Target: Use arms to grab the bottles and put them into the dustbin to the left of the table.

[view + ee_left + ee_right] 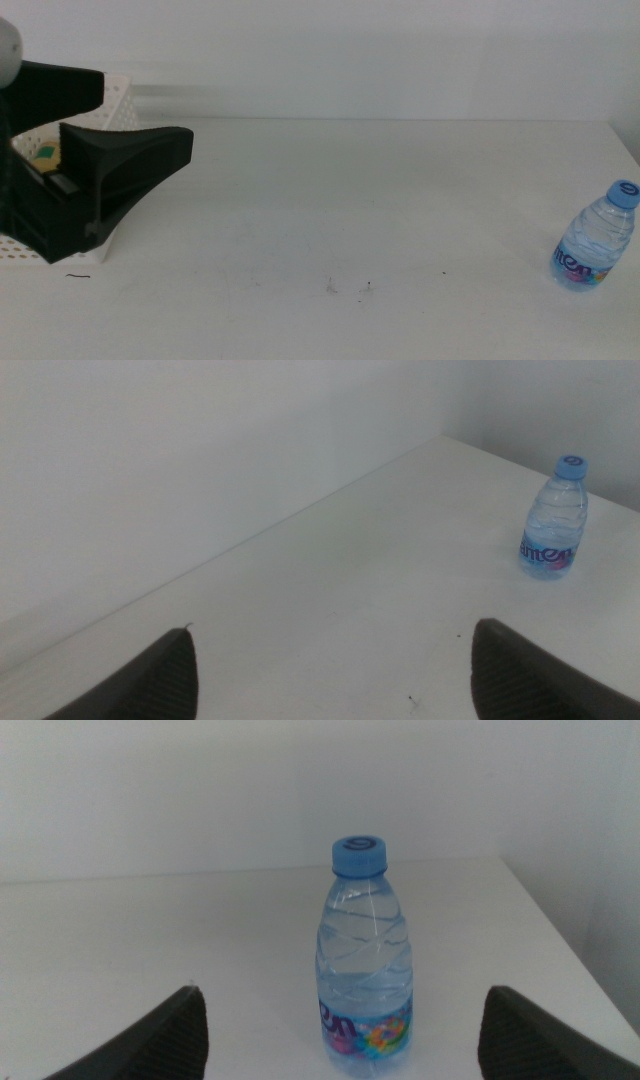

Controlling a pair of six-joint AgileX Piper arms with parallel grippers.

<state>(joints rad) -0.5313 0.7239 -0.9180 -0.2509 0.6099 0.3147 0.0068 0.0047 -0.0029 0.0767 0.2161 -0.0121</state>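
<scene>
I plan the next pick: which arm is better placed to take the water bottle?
The right. Its open gripper faces the upright water bottle directly, while the left gripper is over the white dustbin at the table's opposite side.

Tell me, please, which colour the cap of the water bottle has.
The cap of the water bottle is light blue; the right wrist view shows it best.

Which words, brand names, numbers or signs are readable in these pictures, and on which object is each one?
"nten": the only letters I can make out, part of a longer blue word on the water bottle's label, left wrist view; uncertain.
Blue cap: an embossed ring mark, no readable letters.
Label in the right wrist view: cut off and blurred, unreadable.
Label in the middle view: too blurred to read.
Dustbin, table, left gripper and right gripper: no text.
</scene>
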